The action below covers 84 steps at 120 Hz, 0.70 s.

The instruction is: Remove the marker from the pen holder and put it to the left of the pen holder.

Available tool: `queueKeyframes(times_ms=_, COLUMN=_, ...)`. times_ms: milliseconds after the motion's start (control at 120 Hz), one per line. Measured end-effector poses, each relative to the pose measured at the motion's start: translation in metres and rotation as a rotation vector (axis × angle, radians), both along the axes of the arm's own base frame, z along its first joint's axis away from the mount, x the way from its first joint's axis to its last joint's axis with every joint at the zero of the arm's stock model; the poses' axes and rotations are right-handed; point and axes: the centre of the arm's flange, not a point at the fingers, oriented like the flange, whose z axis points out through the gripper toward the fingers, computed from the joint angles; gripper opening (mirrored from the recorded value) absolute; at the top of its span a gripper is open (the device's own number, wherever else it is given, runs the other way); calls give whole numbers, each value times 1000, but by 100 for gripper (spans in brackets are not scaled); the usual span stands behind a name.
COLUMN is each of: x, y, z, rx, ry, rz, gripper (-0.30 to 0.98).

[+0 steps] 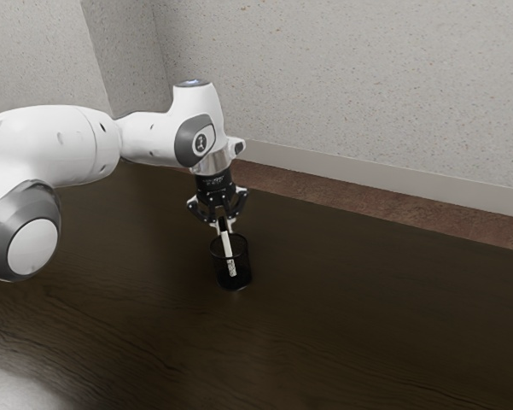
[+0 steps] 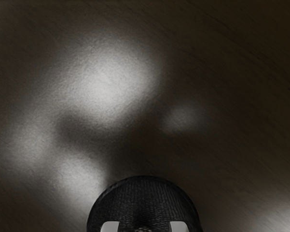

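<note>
The marker [image 1: 228, 248] is found near the centre of the exterior view, stood on end in the pen holder [image 1: 244, 277], with its white barrel seen through the dark mesh and its dark top end raised above the rim. Its long axis is held steep, close to upright, with the upper end tipped slightly toward the exterior view's left and the foot toward its right.

The marker is placed directly beneath the pincer [image 1: 223, 225], almost in line with the direction in which the hand is pointed, and the top end is lodged between the two parted fingers. The pincer is judged to be released: in the wrist view a wide gap is left between the pale fingertips at the lower edge, over the dark round of the holder. Little sideways travel should therefore be needed; what is called for is a closing on the top end, then a straight lift along the marker's axis. If the lean is ignored, the rim could be caught and the holder dragged or tipped.

The table [image 1: 384, 307] is spread around the holder, and the one arm [image 1: 64, 141] is brought in from the left of the exterior view.
</note>
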Motion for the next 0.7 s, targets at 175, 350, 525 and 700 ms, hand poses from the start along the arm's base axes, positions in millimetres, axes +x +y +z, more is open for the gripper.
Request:
queueKeyframes(times_ms=175, x=0, y=1, z=0, rx=4, ry=1, rz=-4, gripper=-3)
queueKeyframes(times_ms=350, x=-1, y=1, z=12, rx=6, ry=-12, rz=-6, gripper=-7)
queueKeyframes(times_ms=525, x=-5, y=3, z=66, rx=10, ry=-66, rz=-15, gripper=-7)
queueKeyframes(times_ms=700, x=-20, y=6, z=129, rx=7, ry=-112, rz=-23, gripper=-7)
